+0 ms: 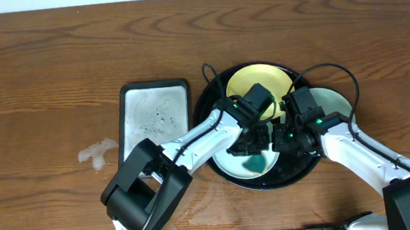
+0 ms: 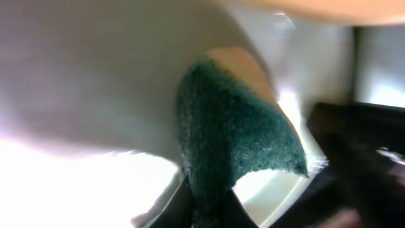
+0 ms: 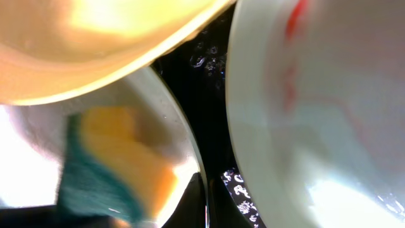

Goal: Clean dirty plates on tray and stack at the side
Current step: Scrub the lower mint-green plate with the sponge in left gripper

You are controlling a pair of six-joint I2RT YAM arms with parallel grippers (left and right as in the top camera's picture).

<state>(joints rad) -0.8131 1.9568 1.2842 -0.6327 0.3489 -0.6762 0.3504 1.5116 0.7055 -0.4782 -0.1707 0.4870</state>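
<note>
The tray (image 1: 272, 186), round, glossy black and raised at the rim, lay right of the table's middle, its bare floor (image 3: 209, 69) beaded with water. The yellow plate (image 1: 258, 81) lay flat in the tray's far part and showed no smears. The near plate (image 1: 233, 171), whitish and shallow, lay in the tray's near part. The right plate (image 1: 333, 101), pale bluish white, lay across the tray's right rim, reaching past it, and had red smears (image 3: 296, 19) on its face.
</note>
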